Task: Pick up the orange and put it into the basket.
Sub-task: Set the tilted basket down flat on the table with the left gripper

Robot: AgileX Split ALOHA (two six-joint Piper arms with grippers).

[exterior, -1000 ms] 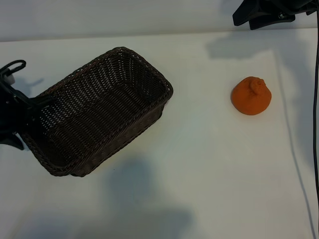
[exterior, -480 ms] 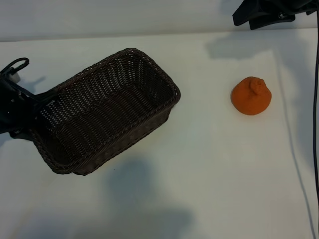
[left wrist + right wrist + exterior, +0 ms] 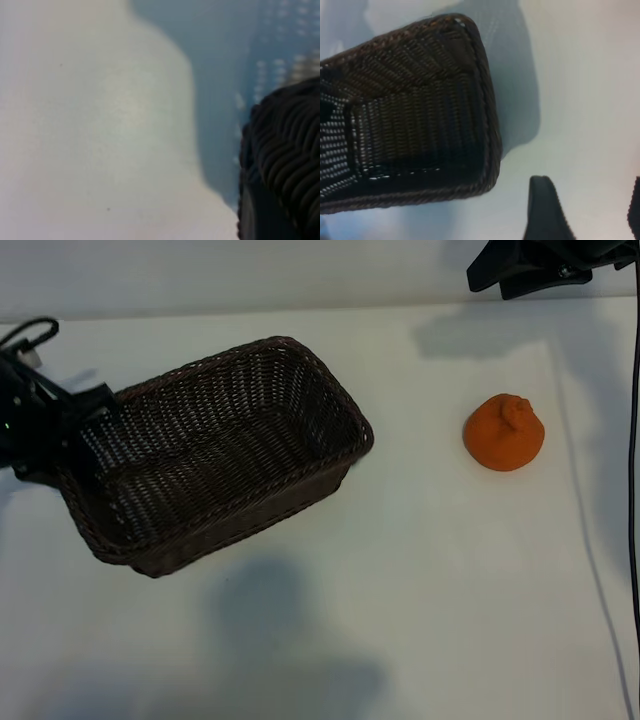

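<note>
The dark brown wicker basket [image 3: 366,436] sits left of centre in the exterior view, its long side turned nearly across the table. My left gripper [image 3: 80,428] is at its left short end, shut on the rim there. In the left wrist view only a patch of basket weave [image 3: 285,150] shows, and part of a finger. The orange [image 3: 504,432], round with a knob on top, lies alone on the white table at the right. My right gripper [image 3: 530,265] hangs at the far right edge, open and empty [image 3: 590,215]; its view takes in the basket's corner [image 3: 485,90].
A thin black cable [image 3: 633,440] runs down the right edge of the table. White tabletop lies between basket and orange and along the front, crossed by soft shadows.
The left gripper has closed on the basket's left end and swung upward and a little right. The basket turned with it, its right corner shifting toward the orange. Orange and right arm have not moved.
</note>
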